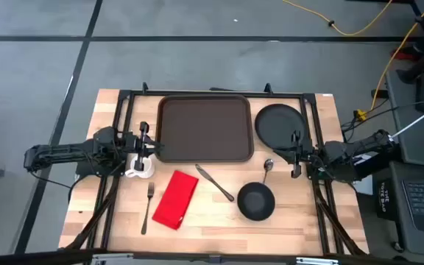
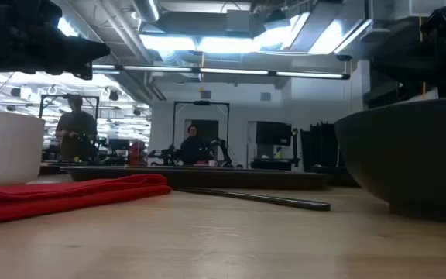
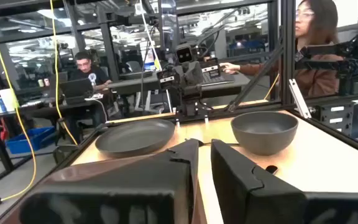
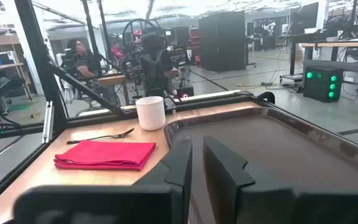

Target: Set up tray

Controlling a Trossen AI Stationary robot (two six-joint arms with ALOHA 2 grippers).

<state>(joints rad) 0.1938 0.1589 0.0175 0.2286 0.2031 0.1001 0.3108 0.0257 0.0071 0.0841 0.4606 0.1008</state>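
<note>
Tray at table's far edge, centre, empty. Probably stiff, light, slick plastic; best pinched at raised rim on short sides. Left end effector by tray's left rim, right end effector over plate; both near-closed, holding nothing.

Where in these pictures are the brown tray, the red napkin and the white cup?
tray [image 1: 205, 126]: high view, on the bare middle of its floor.
red napkin [image 1: 176, 199]: high view, on the middle of the folded cloth.
white cup [image 4: 150, 112]: right wrist view, on its side wall.
</note>
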